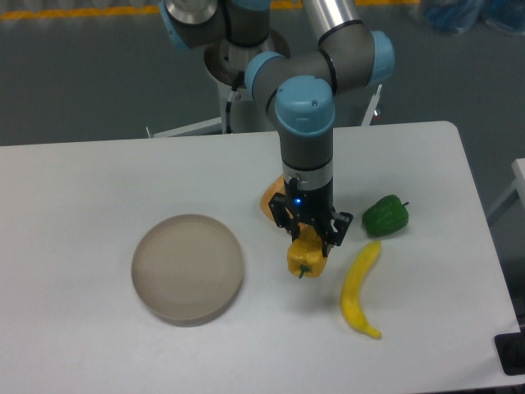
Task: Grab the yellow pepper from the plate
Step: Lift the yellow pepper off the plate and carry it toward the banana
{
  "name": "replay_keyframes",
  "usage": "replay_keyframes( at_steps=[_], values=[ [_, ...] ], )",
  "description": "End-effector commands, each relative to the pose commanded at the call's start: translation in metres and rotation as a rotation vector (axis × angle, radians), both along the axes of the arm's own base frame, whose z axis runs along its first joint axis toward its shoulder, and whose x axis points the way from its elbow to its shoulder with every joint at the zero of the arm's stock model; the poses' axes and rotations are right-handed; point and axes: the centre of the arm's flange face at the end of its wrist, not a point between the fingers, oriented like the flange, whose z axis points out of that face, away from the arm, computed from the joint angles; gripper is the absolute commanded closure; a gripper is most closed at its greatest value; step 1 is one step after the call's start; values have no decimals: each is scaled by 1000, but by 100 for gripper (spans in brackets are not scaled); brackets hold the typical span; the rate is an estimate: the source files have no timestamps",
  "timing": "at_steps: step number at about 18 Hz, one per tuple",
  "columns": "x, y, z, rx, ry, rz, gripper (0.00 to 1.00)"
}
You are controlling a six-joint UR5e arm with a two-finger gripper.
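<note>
- the yellow pepper [306, 257] is held in the air, to the plate's right, with a strip of bare white table [98, 180] showing between the two.
- the pepper's small dark stem is pointing toward the near edge of the table; its underside is hanging clear of the table.
- the gripper [311, 231] is pointing down at a slight tilt over the pepper, and its dark fingers [336, 227] are standing on either side of the pepper's top, looking clamped on it.
- a small blue light is glowing on the wrist just above the fingers.
- the grey arm with light blue joint caps is coming down from the far side of the table, its last segment slightly tilted above the pepper.
- the plate is lying flat on the left-centre part of the table, round and grey-beige, with nothing on it.
- a banana [360, 287] is lying just to the right of the pepper, curving toward the near edge, close to the pepper but apart from it.
- a green pepper [385, 216] is resting further right, near the banana's upper tip.
- an orange object [271, 200] is peeking out from behind the wrist, mostly hidden, so what it is cannot be told.
</note>
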Motion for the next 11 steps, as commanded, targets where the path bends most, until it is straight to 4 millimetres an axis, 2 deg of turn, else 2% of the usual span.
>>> replay_keyframes(
  at_steps=[11],
  values=[
    [0,-2,-4,-9,2,4,61]
  ],
)
